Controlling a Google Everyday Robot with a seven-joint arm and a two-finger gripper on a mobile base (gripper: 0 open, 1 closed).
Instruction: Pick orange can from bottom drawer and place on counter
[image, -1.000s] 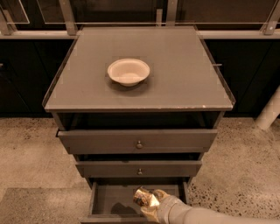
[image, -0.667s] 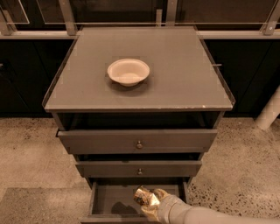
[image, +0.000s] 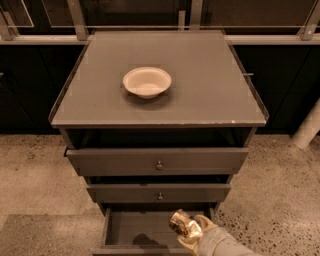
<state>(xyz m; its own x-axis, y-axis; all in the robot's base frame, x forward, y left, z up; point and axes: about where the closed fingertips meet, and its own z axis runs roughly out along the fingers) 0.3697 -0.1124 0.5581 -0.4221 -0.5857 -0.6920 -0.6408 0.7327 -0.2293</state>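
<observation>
The orange can (image: 178, 222), shiny and brownish-orange, is tilted in my gripper (image: 187, 232) over the right part of the open bottom drawer (image: 131, 229). The gripper's pale gold fingers (image: 196, 236) are shut around the can, and my grey arm comes in from the lower right corner. The can's shadow falls on the drawer's grey floor to its left. The counter (image: 205, 80) is the flat grey cabinet top above, well above the gripper.
A cream-white bowl (image: 147, 81) stands left of centre on the counter. The two upper drawers, with small knobs (image: 159, 165), are slightly pulled out above the gripper. Speckled floor lies on both sides, and a white post (image: 307, 127) stands at the right.
The gripper with the can has shifted a little to the right and slightly up within the bottom drawer. The bowl and drawers have not moved.
</observation>
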